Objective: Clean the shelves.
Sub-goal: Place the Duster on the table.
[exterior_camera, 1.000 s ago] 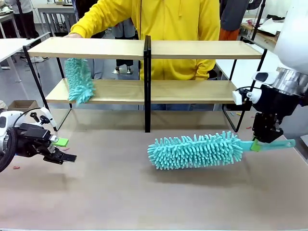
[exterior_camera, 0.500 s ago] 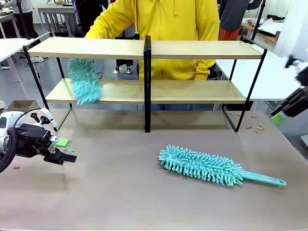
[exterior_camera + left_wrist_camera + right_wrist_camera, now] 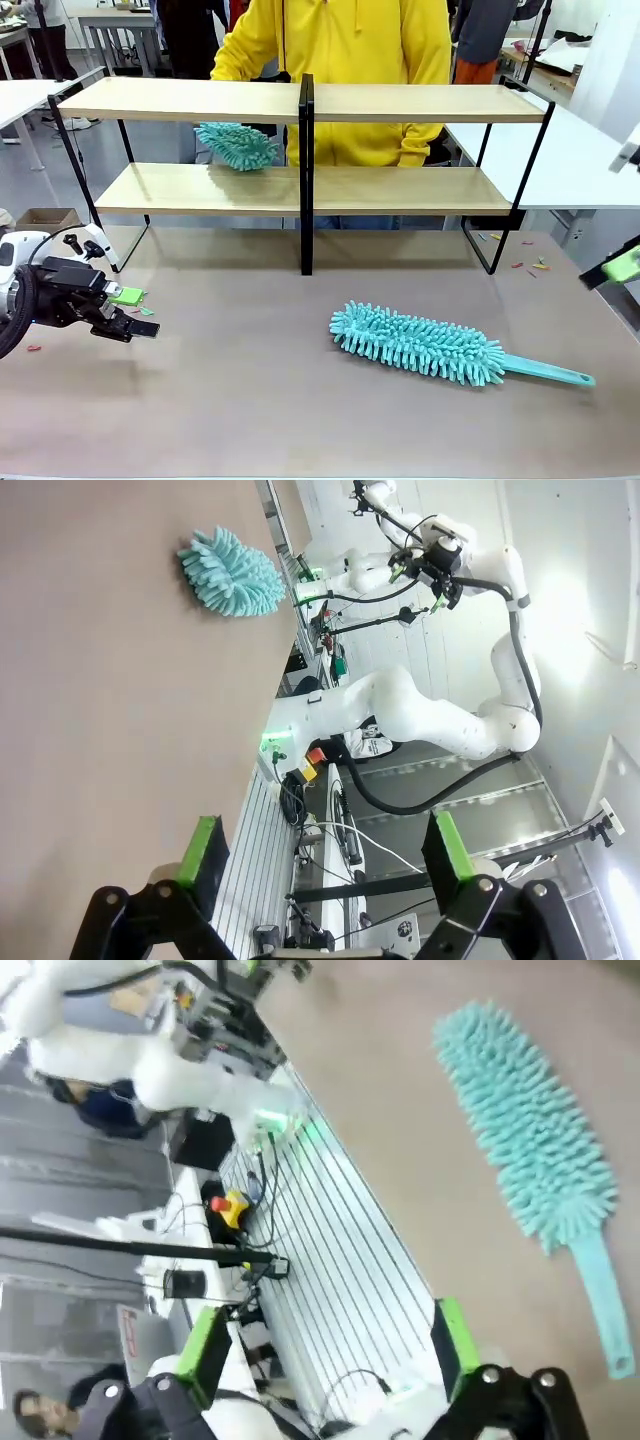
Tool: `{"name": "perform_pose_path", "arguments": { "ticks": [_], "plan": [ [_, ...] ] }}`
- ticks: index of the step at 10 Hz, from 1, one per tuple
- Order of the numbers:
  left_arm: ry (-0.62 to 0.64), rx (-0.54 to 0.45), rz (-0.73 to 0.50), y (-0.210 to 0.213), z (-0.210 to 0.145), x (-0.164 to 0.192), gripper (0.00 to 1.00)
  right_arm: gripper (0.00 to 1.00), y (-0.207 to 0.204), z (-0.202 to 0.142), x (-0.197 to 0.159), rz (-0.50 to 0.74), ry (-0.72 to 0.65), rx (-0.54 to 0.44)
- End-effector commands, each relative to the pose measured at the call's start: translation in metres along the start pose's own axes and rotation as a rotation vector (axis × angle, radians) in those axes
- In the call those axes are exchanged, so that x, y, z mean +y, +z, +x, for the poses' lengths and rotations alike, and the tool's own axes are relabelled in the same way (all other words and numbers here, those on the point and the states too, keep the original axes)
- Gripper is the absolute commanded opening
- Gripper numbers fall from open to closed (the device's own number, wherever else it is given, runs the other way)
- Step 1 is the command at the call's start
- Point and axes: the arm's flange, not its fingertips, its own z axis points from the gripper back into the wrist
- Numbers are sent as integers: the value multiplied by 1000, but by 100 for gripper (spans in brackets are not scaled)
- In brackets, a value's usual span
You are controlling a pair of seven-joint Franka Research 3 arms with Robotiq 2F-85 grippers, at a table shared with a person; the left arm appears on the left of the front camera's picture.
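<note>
The shelves (image 3: 420,102) stand across the far side of the table, two light-wood boards in a black frame. A person in a yellow hoodie stands behind them and holds a teal fluffy duster (image 3: 236,145) just above the left half of the lower board (image 3: 400,188). A second teal duster (image 3: 420,343) (image 3: 232,572) (image 3: 530,1170) lies flat on the table at the right, handle pointing right. My right gripper (image 3: 618,268) (image 3: 328,1350) is open at the far right edge, well apart from it. At the table's left edge, my left gripper (image 3: 135,312) (image 3: 325,850) is open and holds nothing.
White tables flank the scene at the left (image 3: 20,95) and right (image 3: 560,150). A cardboard box (image 3: 45,218) sits on the floor at the left. Small scraps (image 3: 530,266) lie on the table's far right.
My right gripper opened, let the duster drop onto the table and drew back to the right. The person's duster swept from the lower board's left end toward the middle upright.
</note>
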Motion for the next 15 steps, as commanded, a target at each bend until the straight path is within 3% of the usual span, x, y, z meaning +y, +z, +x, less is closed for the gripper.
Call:
{"name": "perform_pose_path", "arguments": {
  "ticks": [1, 15],
  "plan": [
    [12, -2, -14, -1, -2, -5, 100, 100, 14, 7, -5, 15, 90, 7],
    [12, -2, -14, -1, -2, -5, 100, 100, 14, 7, -5, 15, 90, 7]
  ]
}}
